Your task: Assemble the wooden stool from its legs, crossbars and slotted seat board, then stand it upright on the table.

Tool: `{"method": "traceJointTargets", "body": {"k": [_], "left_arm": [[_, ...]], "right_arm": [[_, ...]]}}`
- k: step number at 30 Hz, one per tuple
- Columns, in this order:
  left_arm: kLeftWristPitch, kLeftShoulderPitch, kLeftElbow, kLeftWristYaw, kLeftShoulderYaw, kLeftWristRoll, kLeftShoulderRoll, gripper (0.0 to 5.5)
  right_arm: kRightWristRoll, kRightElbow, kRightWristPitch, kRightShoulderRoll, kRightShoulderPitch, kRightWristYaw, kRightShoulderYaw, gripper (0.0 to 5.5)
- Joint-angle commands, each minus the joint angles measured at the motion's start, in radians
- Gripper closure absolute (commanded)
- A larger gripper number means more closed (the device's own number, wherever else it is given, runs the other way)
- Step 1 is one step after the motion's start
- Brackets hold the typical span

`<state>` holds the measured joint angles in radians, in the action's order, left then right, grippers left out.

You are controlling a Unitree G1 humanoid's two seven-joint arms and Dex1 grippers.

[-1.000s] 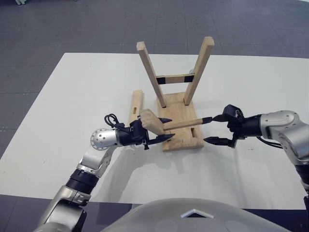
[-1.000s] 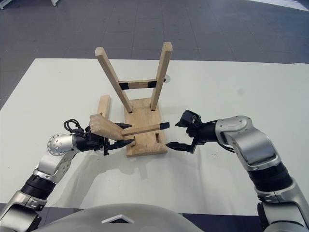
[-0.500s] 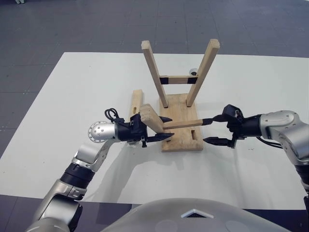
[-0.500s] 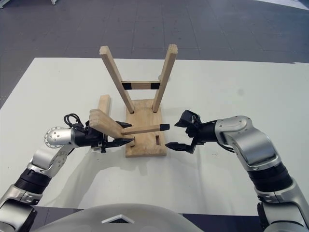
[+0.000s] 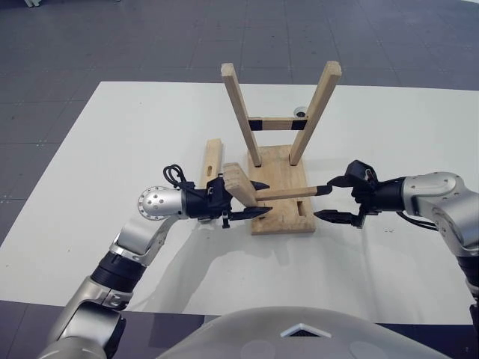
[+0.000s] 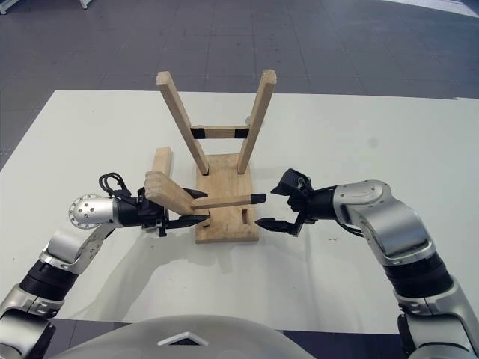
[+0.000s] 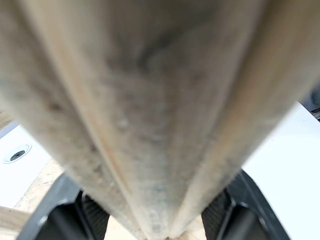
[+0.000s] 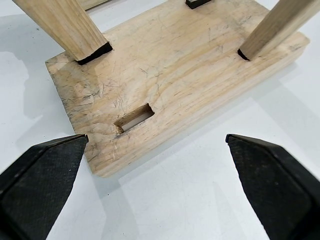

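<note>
Leg piece (image 5: 238,182) clamped in left end effector (image 5: 260,199) stands in seat board's near left slot; right end effector (image 5: 325,199) wide.

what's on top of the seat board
Two legs joined by a crossbar stand in its far slots. One near slot is empty. The held leg in the left gripper hides the near left part.

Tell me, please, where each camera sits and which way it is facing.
Left eye view: on the head, facing forward and down at the table; shows both arms, left gripper, right gripper.
Right eye view: same, slightly rightward.
Left wrist view: on the left wrist, facing the clamped wooden leg close up; own fingers.
Right wrist view: on the right wrist, facing down at the seat board; own fingertips.
Shared: eye and right wrist views show the board's empty slot.
</note>
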<state>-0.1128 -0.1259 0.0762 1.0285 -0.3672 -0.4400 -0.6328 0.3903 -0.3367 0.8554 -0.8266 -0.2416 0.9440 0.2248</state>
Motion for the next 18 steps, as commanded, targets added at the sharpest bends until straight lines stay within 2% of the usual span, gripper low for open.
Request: {"method": "traceJointTargets", "body": {"k": [1, 3, 4, 9, 15, 18], "left_arm": [[0.129, 0.113, -0.115, 0.005, -0.087, 0.147, -0.044, 3.46], [0.132, 0.093, -0.119, 0.005, -0.082, 0.143, -0.039, 3.46], [0.129, 0.077, -0.124, 0.000, -0.077, 0.145, -0.032, 3.10], [0.153, 0.041, -0.132, 0.001, -0.043, 0.158, 0.001, 2.29], [0.175, 0.029, -0.122, -0.014, 0.008, 0.164, 0.018, 1.59], [0.196, 0.017, -0.105, -0.011, 0.030, 0.163, 0.021, 1.07]], "right_arm": [[0.002, -0.011, 0.011, 0.002, -0.006, -0.012, -0.012, 0.42], [0.003, -0.010, 0.010, 0.006, -0.005, -0.016, -0.012, 0.42], [0.002, -0.008, 0.009, 0.008, -0.005, -0.018, -0.011, 0.42], [0.000, -0.006, 0.003, 0.013, 0.002, -0.030, -0.010, 0.42], [-0.001, -0.013, 0.001, 0.007, 0.014, -0.033, -0.009, 0.42], [-0.005, -0.021, -0.001, -0.026, 0.033, -0.005, 0.005, 0.42]]}}
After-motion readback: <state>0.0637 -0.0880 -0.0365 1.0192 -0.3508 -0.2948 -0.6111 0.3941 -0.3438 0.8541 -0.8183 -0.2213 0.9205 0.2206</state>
